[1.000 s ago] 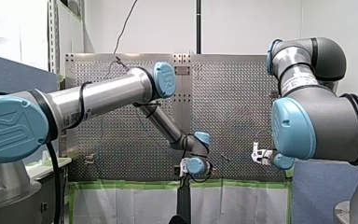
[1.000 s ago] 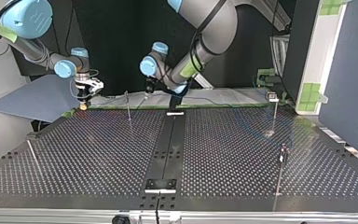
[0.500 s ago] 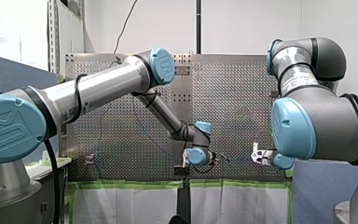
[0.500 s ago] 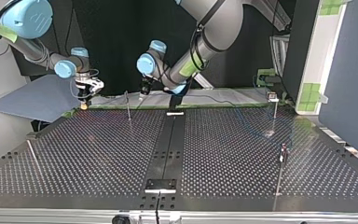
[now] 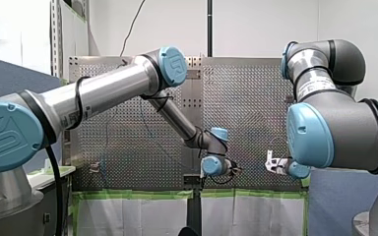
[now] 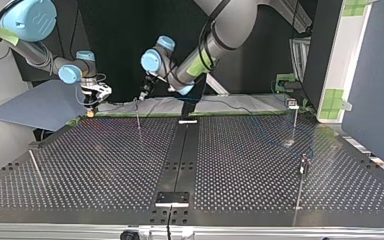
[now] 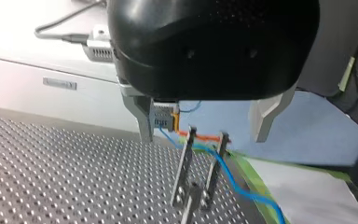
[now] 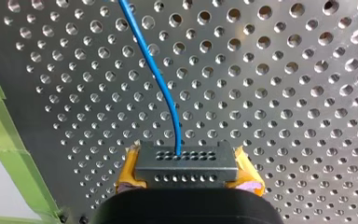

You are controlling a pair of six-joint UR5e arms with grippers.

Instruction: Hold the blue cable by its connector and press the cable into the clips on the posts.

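Note:
In the right wrist view my right gripper [image 8: 186, 173] is shut on a dark grey connector [image 8: 186, 161], squeezed between its yellow pads [image 8: 127, 175]. The blue cable [image 8: 154, 70] runs out of the connector over the perforated table. In the left wrist view my left gripper [image 7: 204, 137] is open, its metal fingers [image 7: 142, 116] spread wide above a forked clip post [image 7: 199, 172]. The blue cable [image 7: 224, 173] passes by that post toward the connector [image 7: 164, 116] beyond. In the top view my left gripper [image 6: 143, 93] hangs just over the post [image 6: 137, 113], near my right gripper [image 6: 93, 99].
More thin posts stand on the perforated table [image 6: 105, 165]: one [image 6: 295, 117] at the top view's far right, one [image 6: 302, 170] nearer, and one [image 6: 35, 167] at the left. A black strip [image 6: 180, 150] runs down the middle. Green tape [image 7: 251, 179] edges the table.
My left arm has swung toward the top view's left, bringing its open gripper over the post beside my right gripper. My right arm has stayed still with the connector.

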